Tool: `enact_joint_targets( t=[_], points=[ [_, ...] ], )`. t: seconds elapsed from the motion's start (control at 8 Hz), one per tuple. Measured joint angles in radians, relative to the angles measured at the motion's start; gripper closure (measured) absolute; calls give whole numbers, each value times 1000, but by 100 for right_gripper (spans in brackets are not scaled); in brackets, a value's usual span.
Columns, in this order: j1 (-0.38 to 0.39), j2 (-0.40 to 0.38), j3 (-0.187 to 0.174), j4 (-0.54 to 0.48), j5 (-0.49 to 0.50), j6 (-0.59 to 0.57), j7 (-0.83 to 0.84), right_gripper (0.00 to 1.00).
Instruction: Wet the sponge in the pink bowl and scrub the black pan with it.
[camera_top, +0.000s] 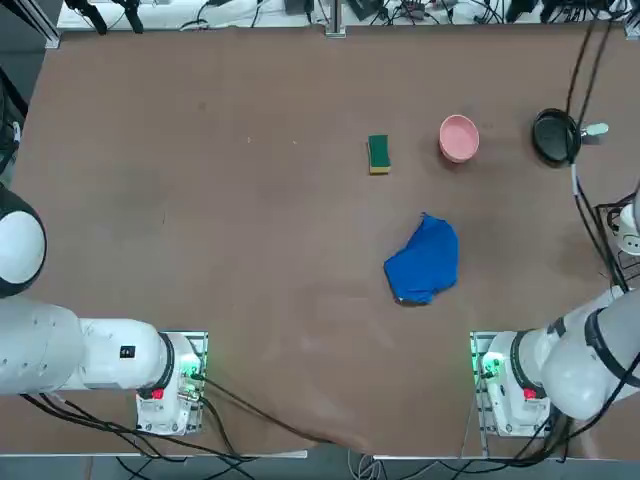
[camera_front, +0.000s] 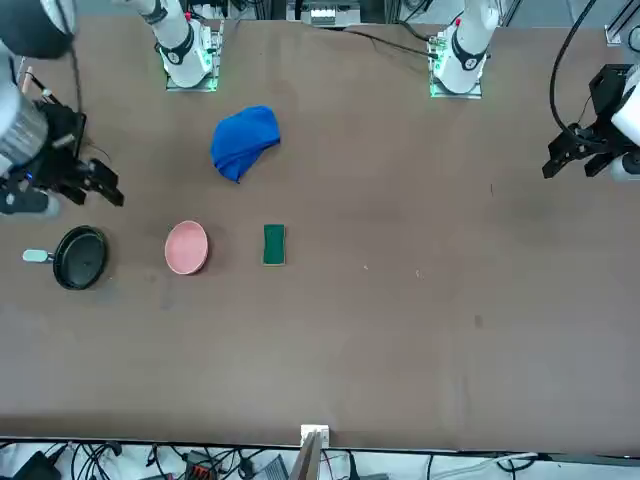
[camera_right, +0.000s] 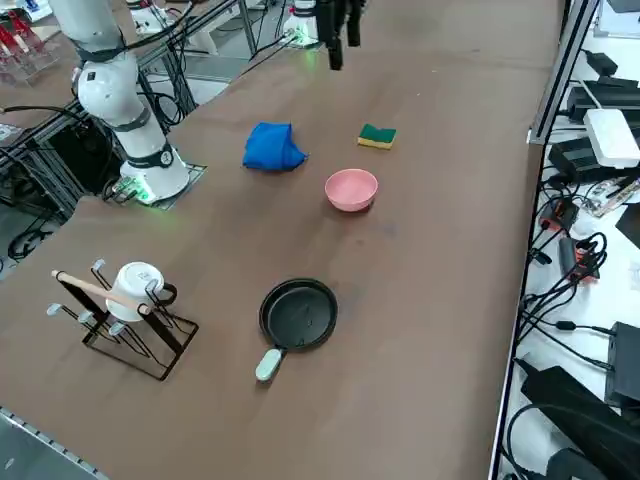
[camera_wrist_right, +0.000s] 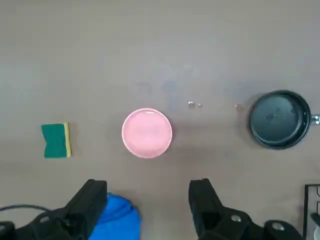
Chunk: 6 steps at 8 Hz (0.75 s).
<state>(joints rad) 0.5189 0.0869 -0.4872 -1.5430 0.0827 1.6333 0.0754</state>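
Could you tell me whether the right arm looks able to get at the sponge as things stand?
Probably yes: the sponge lies alone on bare table beside the pink bowl, and the right gripper hangs above with jaws open.

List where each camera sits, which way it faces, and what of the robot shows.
Top: overhead, looking down; both bases at the bottom edge.
Front: across the table, facing the robot; right gripper high above the table.
Right side: raised, looking diagonally over the pan; both bases show.
Right wrist: looks down past its open jaws.
All four share the sponge, pink bowl and blue cloth.
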Motion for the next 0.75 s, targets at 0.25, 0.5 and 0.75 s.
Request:
enact_joint_targets(
  t=[0.25,0.5,0.75],
  points=[
    [-241,-49,226,0,-32,-30,-8,0],
    [-326,-73,346,-6,-61,-73,-10,0],
    [-393,-116,422,-53,-75,-77,-7,0]
  ],
)
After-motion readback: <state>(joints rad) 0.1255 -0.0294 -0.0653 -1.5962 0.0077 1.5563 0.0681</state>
